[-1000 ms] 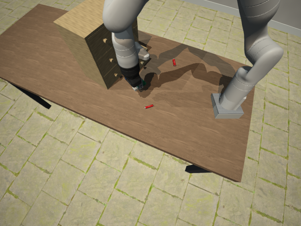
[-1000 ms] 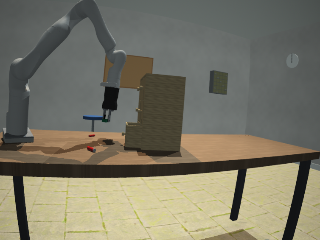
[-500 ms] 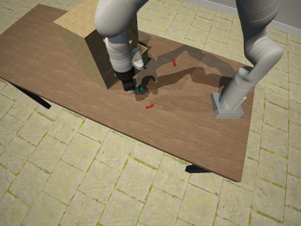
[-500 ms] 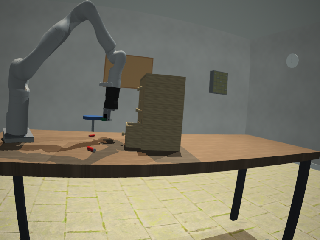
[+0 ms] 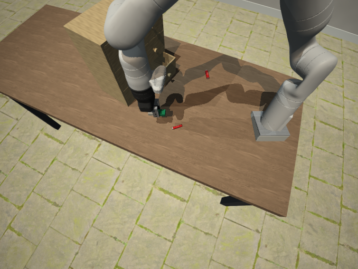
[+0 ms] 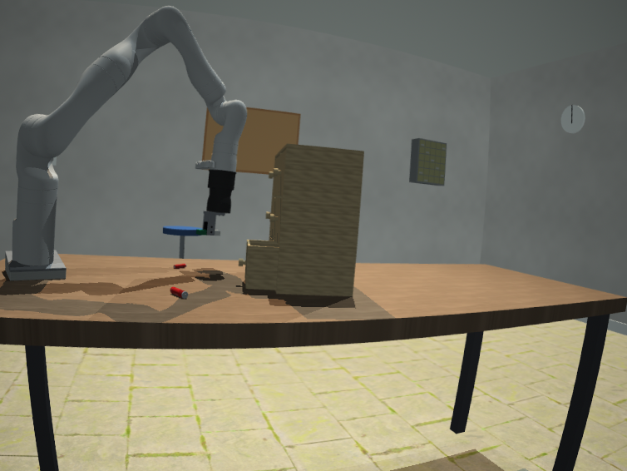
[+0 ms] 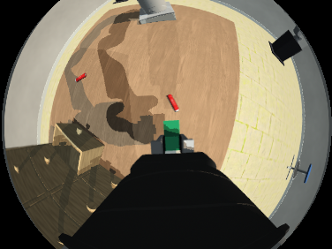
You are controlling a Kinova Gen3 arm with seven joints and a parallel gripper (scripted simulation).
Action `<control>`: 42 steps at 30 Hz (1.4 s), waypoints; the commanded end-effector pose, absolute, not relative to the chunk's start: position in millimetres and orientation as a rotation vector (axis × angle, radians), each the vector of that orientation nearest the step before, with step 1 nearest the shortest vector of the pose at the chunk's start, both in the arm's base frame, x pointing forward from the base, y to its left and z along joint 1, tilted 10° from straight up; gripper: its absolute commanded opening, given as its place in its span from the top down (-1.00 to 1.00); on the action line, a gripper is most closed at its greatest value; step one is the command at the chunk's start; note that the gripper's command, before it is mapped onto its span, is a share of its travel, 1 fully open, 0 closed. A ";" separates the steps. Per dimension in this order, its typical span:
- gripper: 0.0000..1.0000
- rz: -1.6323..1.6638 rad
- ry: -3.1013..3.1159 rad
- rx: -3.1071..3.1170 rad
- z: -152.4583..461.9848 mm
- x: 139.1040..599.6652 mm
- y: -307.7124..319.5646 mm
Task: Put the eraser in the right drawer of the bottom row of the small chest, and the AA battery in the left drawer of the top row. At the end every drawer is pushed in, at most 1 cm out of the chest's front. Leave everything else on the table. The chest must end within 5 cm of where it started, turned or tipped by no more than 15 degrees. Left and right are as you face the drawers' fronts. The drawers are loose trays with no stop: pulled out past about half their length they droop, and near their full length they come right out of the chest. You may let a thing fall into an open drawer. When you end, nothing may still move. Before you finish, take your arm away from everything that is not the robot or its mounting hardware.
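My gripper (image 5: pixel 158 113) (image 6: pixel 210 230) (image 7: pixel 171 140) is shut on the green eraser (image 5: pixel 162 112) (image 7: pixel 171 134) and holds it well above the table, pointing down. The small wooden chest (image 5: pixel 86 43) (image 6: pixel 318 223) (image 7: pixel 35 177) stands close by. Its bottom right drawer (image 5: pixel 170 61) (image 6: pixel 260 265) (image 7: pixel 79 144) is pulled out and looks empty. The gripper hangs in front of the chest, off to the side of the open drawer and not over it. Two red batteries lie on the table: one (image 5: pixel 177 126) (image 6: pixel 178 291) (image 7: pixel 172 101) near the gripper, another (image 5: pixel 207 73) (image 6: pixel 179 265) (image 7: pixel 80 78) farther off.
The other drawers of the chest look pushed in. The arm's base (image 5: pixel 270 130) (image 6: pixel 35 265) (image 7: pixel 152 8) stands on the table (image 5: pixel 231 173) at the far end from the chest. A blue stool (image 6: pixel 181 230) stands behind the table.
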State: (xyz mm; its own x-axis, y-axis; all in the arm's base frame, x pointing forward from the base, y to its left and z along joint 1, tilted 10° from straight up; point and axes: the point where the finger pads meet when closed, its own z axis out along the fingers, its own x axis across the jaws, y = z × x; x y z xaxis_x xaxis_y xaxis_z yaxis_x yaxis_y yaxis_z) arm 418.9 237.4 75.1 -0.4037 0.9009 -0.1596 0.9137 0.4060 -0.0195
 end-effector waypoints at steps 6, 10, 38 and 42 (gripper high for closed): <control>0.09 -0.140 2.435 1.753 74.1 418.5 252.5; 0.09 -0.126 2.361 1.841 74.0 419.2 259.7; 0.09 -0.066 2.049 2.153 74.1 422.8 288.9; 0.09 -0.064 2.038 2.162 74.1 423.0 289.9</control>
